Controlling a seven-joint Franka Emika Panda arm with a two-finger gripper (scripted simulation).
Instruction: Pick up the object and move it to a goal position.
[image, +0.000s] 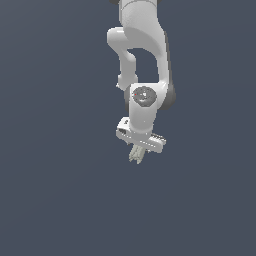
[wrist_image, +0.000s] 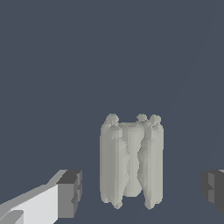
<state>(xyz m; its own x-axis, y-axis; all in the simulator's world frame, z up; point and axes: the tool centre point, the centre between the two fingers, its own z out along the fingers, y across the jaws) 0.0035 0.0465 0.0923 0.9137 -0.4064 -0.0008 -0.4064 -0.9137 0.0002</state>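
The object (wrist_image: 131, 162) is a small pale grey-beige oblong block with lengthwise ridges. In the wrist view it stands between my two dark finger pads (wrist_image: 70, 192), with a gap on each side, so neither pad touches it. My gripper (wrist_image: 142, 190) is open around it. In the exterior view the white arm hangs down and the gripper (image: 138, 151) points downward. The object (image: 135, 156) shows as a pale ridged piece just under the white hand, partly hidden by the fingers.
A plain dark blue-grey background fills both views. No other objects, edges or goal marker can be seen.
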